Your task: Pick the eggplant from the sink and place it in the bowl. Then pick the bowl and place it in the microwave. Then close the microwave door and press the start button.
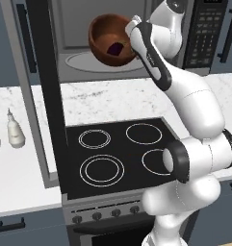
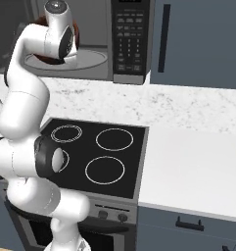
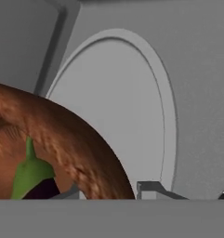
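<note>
One eggplant (image 3: 32, 179), stem seemingly rimward

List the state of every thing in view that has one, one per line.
microwave door: swung open.
microwave: cavity open, turntable bare.
bowl: lifted, tilted, held in front of the cavity.
eggplant: lying inside the bowl.
tool: shut on the bowl's rim.
stovetop: burners bare.

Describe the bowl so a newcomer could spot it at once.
Find the open microwave above the stove. The bowl hangs tilted at its mouth, over the round turntable, held by the claw. It is the reddish-brown wooden one with the purple eggplant inside.
</note>
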### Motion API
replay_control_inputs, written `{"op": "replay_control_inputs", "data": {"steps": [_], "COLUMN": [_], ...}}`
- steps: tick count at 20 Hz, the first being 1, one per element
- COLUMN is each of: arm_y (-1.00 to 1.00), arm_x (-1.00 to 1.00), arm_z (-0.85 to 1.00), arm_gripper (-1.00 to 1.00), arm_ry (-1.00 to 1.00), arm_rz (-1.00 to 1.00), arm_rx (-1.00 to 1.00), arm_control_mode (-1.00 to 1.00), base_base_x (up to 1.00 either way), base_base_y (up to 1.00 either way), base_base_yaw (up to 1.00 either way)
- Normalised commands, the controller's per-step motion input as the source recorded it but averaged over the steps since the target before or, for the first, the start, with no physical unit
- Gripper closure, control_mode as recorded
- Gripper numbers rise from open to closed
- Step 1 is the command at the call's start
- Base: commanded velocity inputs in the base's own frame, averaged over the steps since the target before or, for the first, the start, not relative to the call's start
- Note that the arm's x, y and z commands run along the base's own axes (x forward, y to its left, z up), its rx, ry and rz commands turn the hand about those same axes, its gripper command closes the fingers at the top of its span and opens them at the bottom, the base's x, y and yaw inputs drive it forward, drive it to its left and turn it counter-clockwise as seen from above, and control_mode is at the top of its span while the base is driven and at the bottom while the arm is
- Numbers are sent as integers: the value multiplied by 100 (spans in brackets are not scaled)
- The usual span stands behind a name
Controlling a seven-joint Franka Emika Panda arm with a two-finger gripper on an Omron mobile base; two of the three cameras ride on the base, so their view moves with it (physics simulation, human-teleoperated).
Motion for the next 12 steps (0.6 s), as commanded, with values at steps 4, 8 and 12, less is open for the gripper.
{"op": "replay_control_inputs", "data": {"steps": [4,8,12], "arm_y": [0,0,0], "arm_x": [0,-3,-23], "arm_z": [-17,-6,0], "arm_gripper": [-100,-100,-100], "arm_ry": [4,0,-9], "arm_rz": [-12,-8,-3], "arm_rx": [0,0,0], "arm_control_mode": [-100,-100,-100], "base_base_x": [0,0,0], "base_base_y": [0,0,0], "base_base_yaw": [0,0,0]}}
